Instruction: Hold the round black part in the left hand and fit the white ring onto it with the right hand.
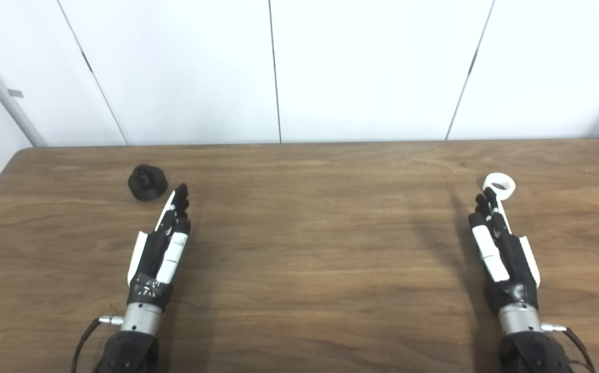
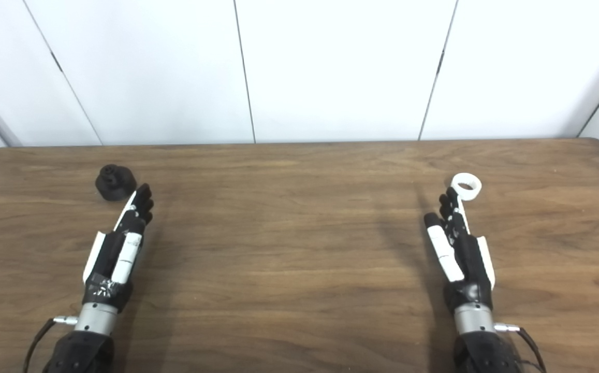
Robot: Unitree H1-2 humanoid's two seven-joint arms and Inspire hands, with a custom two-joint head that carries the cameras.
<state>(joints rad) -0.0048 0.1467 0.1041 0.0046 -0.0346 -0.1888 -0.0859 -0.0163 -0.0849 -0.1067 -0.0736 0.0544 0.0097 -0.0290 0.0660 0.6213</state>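
A round black part (image 1: 147,182) with a raised hub stands on the wooden table (image 1: 309,243) at the far left. My left hand (image 1: 167,235) lies stretched out just right of it and nearer to me, open and empty, fingertips a short way from the part. A white ring (image 1: 499,184) lies flat at the far right. My right hand (image 1: 498,241) is also open and empty, fingers extended with their tips (image 1: 488,196) right beside the ring's near edge.
White wall panels (image 1: 278,67) rise behind the table's far edge. The table's rounded left corner (image 1: 17,155) shows in the left eye view, and its right corner (image 2: 597,142) in the right eye view.
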